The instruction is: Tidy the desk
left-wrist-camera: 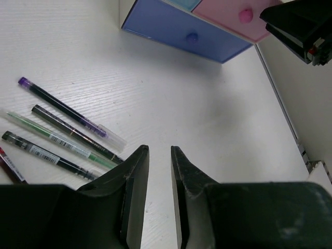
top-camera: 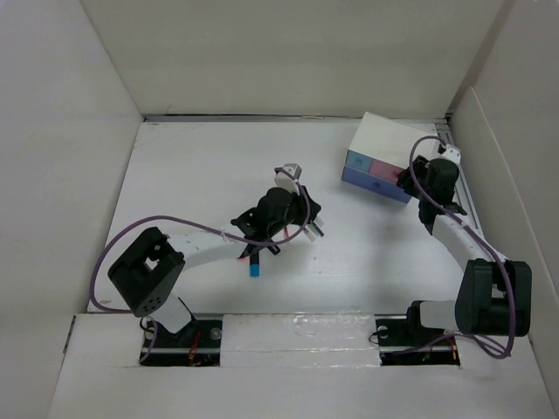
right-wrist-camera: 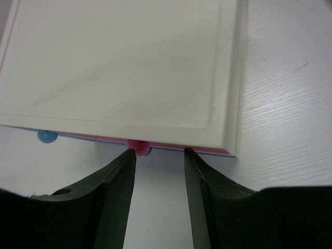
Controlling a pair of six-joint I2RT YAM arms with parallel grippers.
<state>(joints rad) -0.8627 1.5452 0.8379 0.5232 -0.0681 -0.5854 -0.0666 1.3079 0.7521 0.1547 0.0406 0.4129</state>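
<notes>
The desk [top-camera: 192,183] is a white tabletop walled by white panels. Several pens [left-wrist-camera: 62,129] lie side by side on it, left of my left gripper [left-wrist-camera: 160,150]; in the top view only their ends [top-camera: 253,266] show under the left arm. My left gripper [top-camera: 307,216] hovers at mid-desk, its jaws a little apart with nothing between them. My right gripper [right-wrist-camera: 160,153] is open at the front of a small white drawer box [top-camera: 384,148]. The box's pink knob [right-wrist-camera: 137,147] sits just at the left fingertip, not between the jaws.
The box has a blue drawer [left-wrist-camera: 176,31] and a pink drawer [left-wrist-camera: 228,18], both closed, and a blue knob [right-wrist-camera: 46,136]. A rail [top-camera: 463,188] runs along the right wall.
</notes>
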